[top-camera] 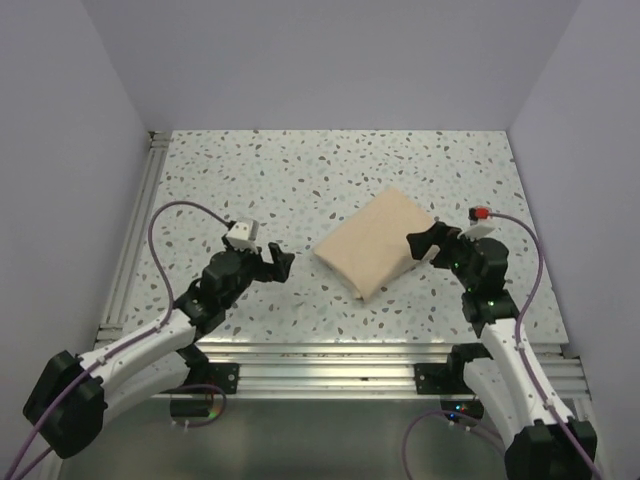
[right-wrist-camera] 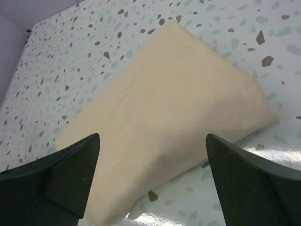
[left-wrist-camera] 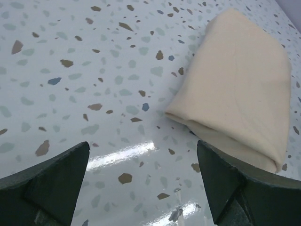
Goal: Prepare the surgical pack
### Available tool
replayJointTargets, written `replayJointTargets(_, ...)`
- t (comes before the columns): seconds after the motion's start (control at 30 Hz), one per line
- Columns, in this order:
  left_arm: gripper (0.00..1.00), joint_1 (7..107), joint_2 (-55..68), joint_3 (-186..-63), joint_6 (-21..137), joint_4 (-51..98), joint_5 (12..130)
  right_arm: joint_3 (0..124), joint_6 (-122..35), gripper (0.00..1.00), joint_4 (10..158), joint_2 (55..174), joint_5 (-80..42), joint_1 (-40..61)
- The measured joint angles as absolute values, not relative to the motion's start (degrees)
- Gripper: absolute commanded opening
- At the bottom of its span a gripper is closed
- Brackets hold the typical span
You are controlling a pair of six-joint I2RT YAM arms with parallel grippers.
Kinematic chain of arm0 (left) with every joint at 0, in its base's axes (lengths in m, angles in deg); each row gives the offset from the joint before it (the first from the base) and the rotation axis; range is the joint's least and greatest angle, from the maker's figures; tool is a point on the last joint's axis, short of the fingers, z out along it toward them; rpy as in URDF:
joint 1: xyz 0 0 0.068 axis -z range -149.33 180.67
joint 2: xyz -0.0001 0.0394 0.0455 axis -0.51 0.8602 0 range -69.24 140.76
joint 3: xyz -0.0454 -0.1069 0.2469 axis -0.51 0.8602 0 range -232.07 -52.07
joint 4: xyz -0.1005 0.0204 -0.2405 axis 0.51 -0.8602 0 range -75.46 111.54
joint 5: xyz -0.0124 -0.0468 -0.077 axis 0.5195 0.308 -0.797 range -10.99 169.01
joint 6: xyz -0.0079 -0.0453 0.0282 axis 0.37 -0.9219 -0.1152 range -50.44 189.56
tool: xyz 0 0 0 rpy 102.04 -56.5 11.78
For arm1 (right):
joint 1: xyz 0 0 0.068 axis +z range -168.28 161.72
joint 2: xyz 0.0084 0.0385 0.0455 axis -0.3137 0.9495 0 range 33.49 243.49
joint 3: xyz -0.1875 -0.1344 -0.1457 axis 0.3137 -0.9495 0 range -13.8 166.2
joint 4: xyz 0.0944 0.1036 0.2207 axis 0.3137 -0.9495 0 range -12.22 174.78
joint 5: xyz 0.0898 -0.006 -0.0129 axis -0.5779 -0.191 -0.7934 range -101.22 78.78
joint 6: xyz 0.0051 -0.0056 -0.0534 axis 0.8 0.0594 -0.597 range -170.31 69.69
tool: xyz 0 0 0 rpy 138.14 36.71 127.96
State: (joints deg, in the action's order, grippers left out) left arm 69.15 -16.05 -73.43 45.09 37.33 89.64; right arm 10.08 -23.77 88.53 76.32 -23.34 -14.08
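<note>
The surgical pack (top-camera: 375, 244) is a tan cloth bundle, folded shut like a pillow, lying flat on the speckled table. My left gripper (top-camera: 279, 261) is open and empty, just left of the pack's near-left edge. In the left wrist view the pack (left-wrist-camera: 244, 80) lies ahead to the right of the open gripper (left-wrist-camera: 143, 181). My right gripper (top-camera: 424, 244) is open and empty at the pack's right edge. In the right wrist view the pack (right-wrist-camera: 164, 117) fills the space ahead of the open gripper (right-wrist-camera: 153, 176). The tray and packets are hidden inside the wrap.
The speckled table (top-camera: 300, 180) is walled by plain panels at the back and sides. An aluminium rail (top-camera: 130, 240) runs along its left edge and another rail (top-camera: 330, 350) along the near edge, where the arm bases are bolted.
</note>
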Motion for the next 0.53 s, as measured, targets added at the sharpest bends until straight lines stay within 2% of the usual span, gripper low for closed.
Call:
replayJointTargets(0.23, 1.00, 64.9, -25.2, -64.3, 44.7, 37.7, 89.6, 4.9, -24.9, 0.99, 84.3, 63.4, -21.7, -14.1)
replayJointTargets(0.53, 1.00, 64.8, -26.6, -63.6, 45.0, 37.8, 89.4, 2.8, -25.1, 0.99, 81.5, 62.5, -21.2, -14.1)
